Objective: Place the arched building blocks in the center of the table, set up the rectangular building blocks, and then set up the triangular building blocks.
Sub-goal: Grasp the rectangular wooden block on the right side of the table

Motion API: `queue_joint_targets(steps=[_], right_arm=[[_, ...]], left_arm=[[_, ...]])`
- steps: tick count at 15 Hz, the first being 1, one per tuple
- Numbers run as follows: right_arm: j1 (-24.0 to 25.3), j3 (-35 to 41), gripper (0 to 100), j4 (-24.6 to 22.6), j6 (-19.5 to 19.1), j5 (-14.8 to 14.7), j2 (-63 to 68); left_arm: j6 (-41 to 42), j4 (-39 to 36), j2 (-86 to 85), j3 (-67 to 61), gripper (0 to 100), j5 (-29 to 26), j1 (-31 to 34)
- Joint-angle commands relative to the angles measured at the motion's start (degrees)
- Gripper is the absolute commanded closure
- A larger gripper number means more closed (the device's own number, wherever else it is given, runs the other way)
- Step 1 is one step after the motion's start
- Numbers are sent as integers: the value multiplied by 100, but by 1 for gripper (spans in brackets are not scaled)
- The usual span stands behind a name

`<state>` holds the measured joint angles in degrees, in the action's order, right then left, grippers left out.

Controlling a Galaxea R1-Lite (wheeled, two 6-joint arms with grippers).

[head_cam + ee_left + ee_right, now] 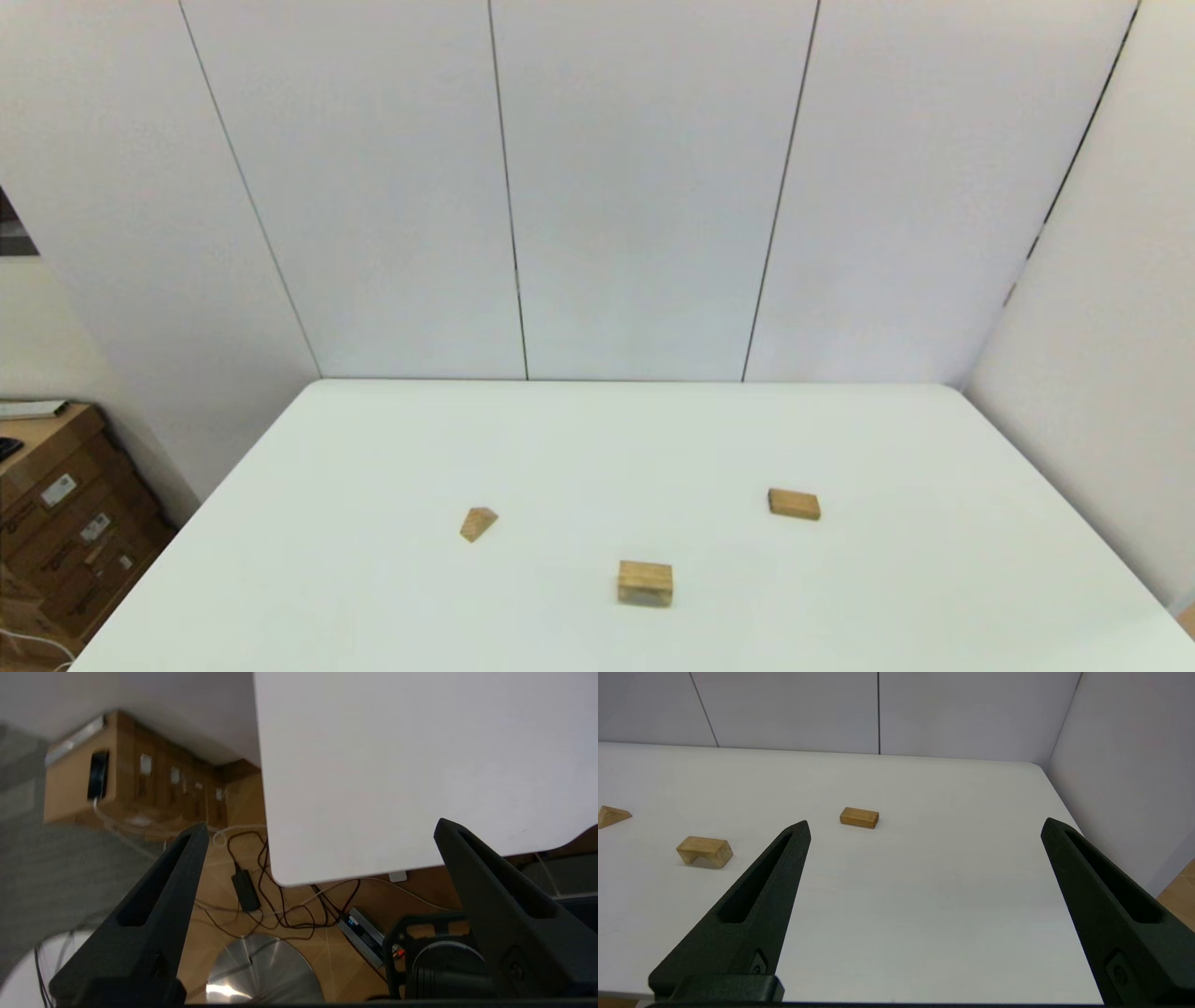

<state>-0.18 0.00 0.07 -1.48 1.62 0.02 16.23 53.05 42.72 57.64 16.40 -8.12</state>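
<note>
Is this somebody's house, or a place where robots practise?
Probably a robot test room, not a house. A bare white table stands inside plain white wall panels, cardboard boxes sit beside it, and cables and a power brick lie on the floor.

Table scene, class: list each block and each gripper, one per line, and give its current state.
arched block: resting on the table, near the front middle, ungripped.
rectangular block: lying flat, to the right, apart from the others.
triangular block: lying to the left, untouched.
left gripper: open, empty, held off the table's corner above the floor.
right gripper: open, empty, above the table's near right side.
</note>
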Motion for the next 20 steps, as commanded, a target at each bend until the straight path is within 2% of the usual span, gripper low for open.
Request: queue_joint_targets(steps=[1,6,8,11,13,16,20], right_arm=[[1,9,0,1,-2,5,-2],[1,9,0,1,-2,-4,-11],[1,9,0,1,-2,5,-11],[1,9,0,1,-2,5,-2],[1,9,0,1,-2,5,-11],[1,9,0,1,-2,5,-11],[1,9,0,1,-2,5,-2]], left_arm=[[74,-463,-2391,-1554,0,-40,601],[311,-753,-3358,-2292,0,-75,724],[337,-1236,-3604,-2723,0,-137,733],[285,-2502,-3982,-3725,0,-550,742],[30,-2853,-4113,-4173,0,-893,750],[-401,-3249,-4263,-4560,0,-1833,786],[-577,-4022,-4263,-5192,0,-1930,786]])
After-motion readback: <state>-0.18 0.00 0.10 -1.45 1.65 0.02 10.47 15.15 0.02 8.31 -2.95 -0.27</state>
